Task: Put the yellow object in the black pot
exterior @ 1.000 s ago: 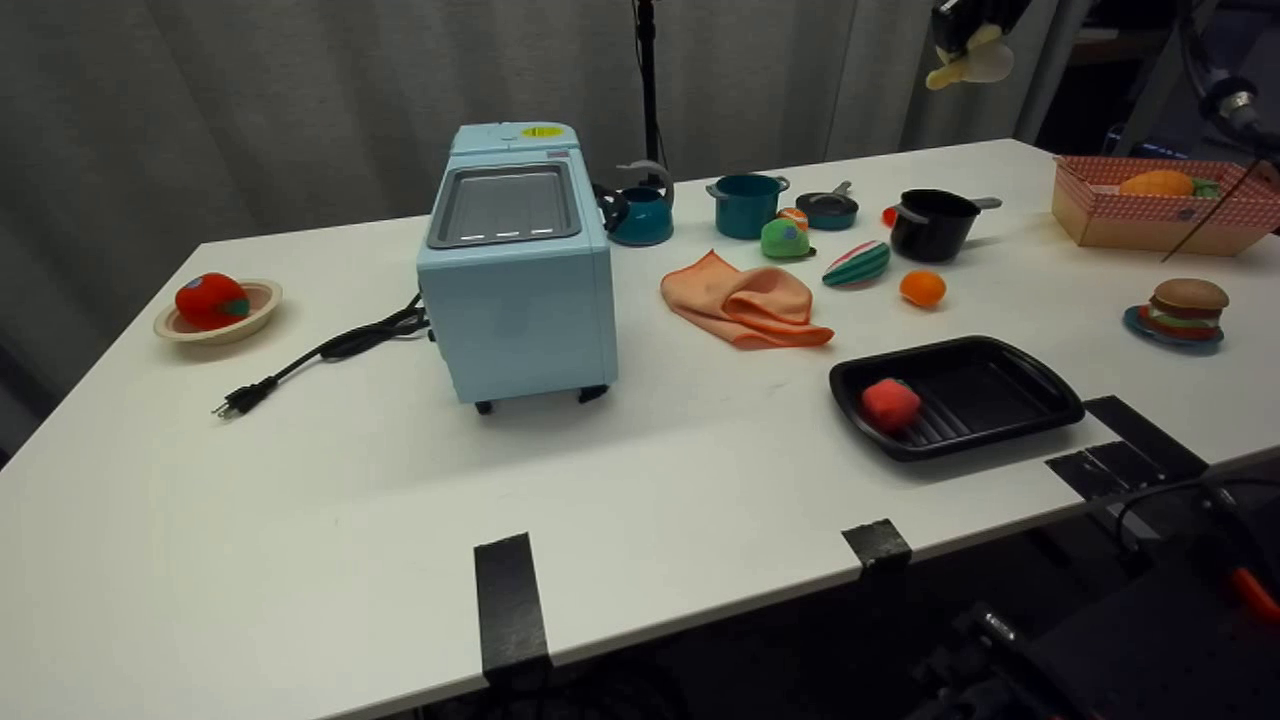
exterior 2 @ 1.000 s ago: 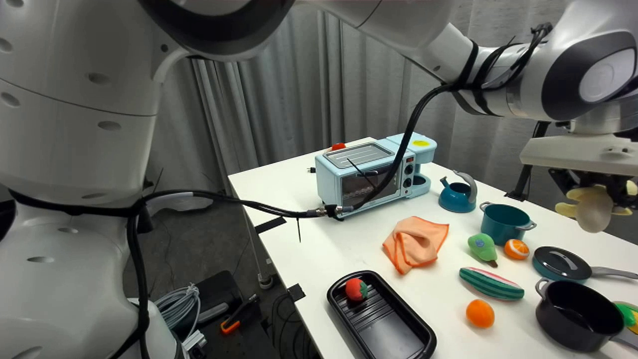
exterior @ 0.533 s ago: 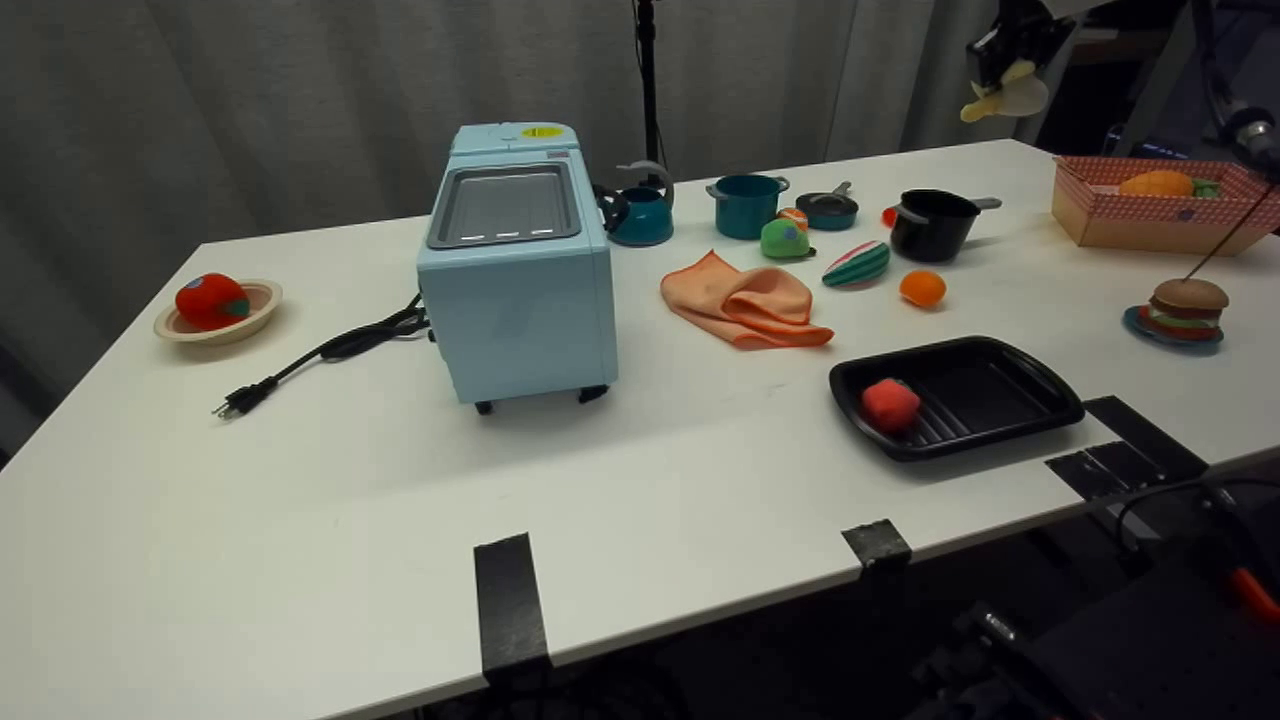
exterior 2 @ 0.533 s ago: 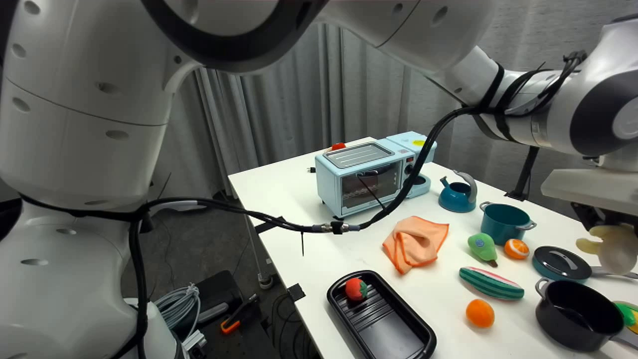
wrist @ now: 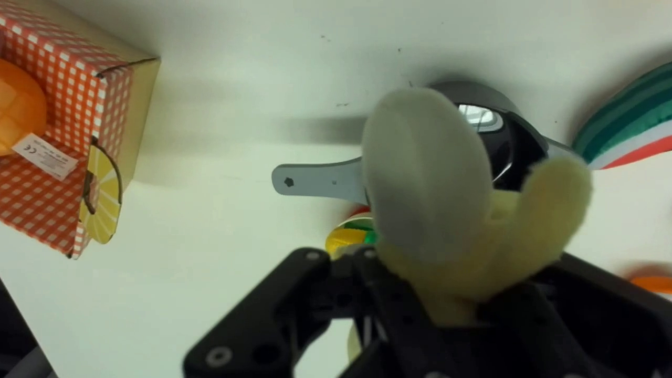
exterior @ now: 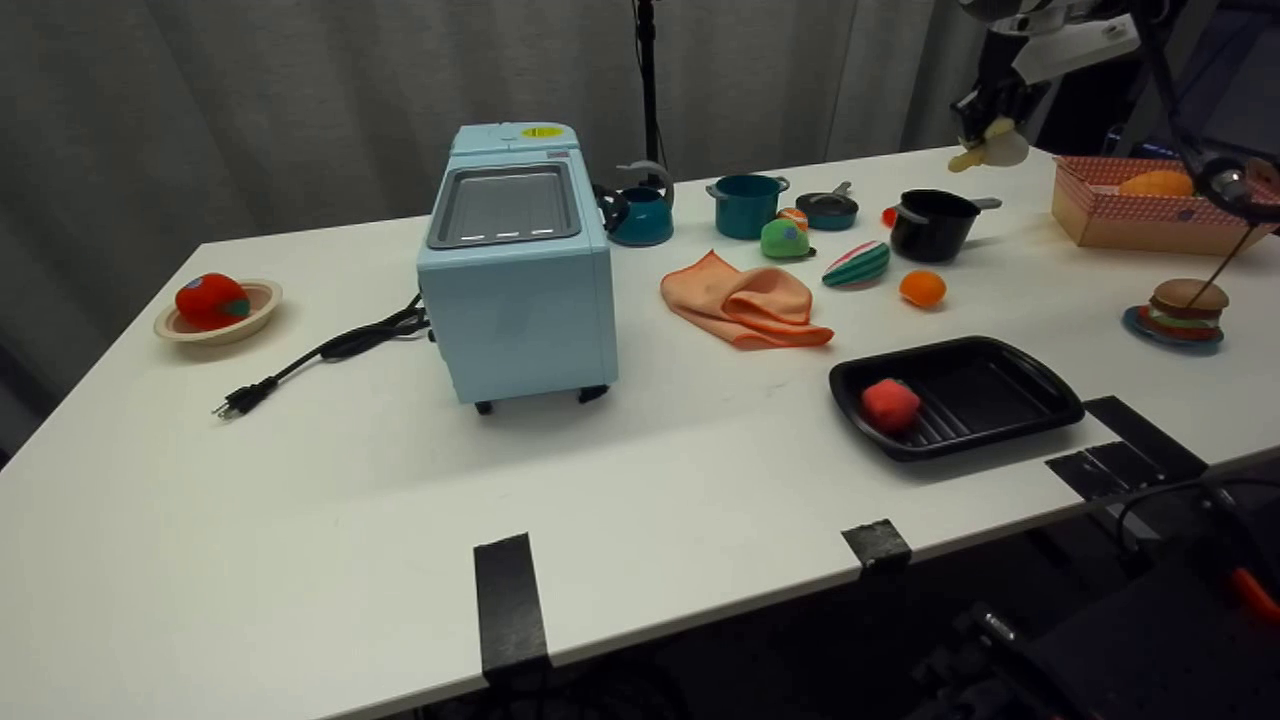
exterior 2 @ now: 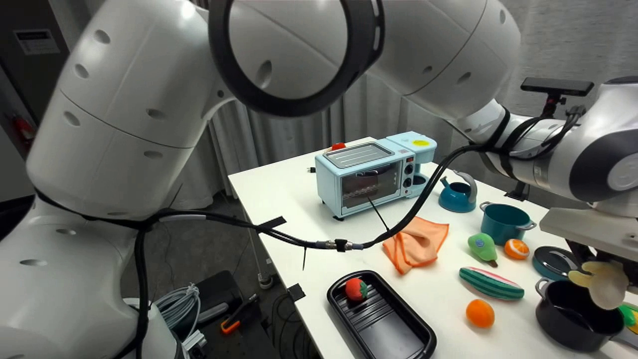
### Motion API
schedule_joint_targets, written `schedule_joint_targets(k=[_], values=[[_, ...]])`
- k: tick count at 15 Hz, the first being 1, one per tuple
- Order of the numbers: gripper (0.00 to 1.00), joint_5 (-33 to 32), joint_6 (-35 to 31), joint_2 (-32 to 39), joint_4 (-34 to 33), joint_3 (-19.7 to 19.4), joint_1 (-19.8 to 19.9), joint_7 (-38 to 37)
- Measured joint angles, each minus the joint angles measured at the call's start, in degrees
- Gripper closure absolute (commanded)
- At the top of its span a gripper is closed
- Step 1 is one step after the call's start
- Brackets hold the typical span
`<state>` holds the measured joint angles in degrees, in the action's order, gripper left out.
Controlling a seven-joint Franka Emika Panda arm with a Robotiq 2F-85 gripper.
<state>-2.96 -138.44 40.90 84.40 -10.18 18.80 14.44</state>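
The yellow object (wrist: 556, 205) is a pale yellow, peeled-banana-like toy with a whitish middle. My gripper (wrist: 441, 286) is shut on its lower end. The object hangs in the air above the black pot (exterior: 932, 230), slightly toward its handle side in an exterior view. It also shows in both exterior views (exterior: 1000, 148) (exterior 2: 607, 284). The pot stands upright on the table, also seen in an exterior view (exterior 2: 563, 329). In the wrist view the object covers much of the pot; its rim (wrist: 470, 94) and grey handle (wrist: 323, 180) show.
A picnic basket (exterior: 1150, 225) stands beside the pot's handle side. Near the pot are a watermelon slice toy (exterior 2: 491, 283), an orange ball (exterior 2: 480, 313), a lidded pan (exterior 2: 553, 262), a teal pot (exterior 2: 506, 224) and a yellow-green toy (wrist: 346, 236). A black tray (exterior 2: 394, 331) lies nearer the robot.
My gripper has come down with the yellow object, from high above the table to a little above the black pot. The things on the table have not moved.
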Motion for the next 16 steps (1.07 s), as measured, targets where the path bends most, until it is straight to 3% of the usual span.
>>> schedule_joint_targets(k=[14,15,16], values=[[0.96,-0.01,0.08,12.01,-9.96,1.7,0.2,0.0],[0.86,-0.04,0.08,12.24,-10.21,1.71,0.2,0.01],[0.6,-0.1,0.08,12.43,-10.48,1.72,0.19,0.01]])
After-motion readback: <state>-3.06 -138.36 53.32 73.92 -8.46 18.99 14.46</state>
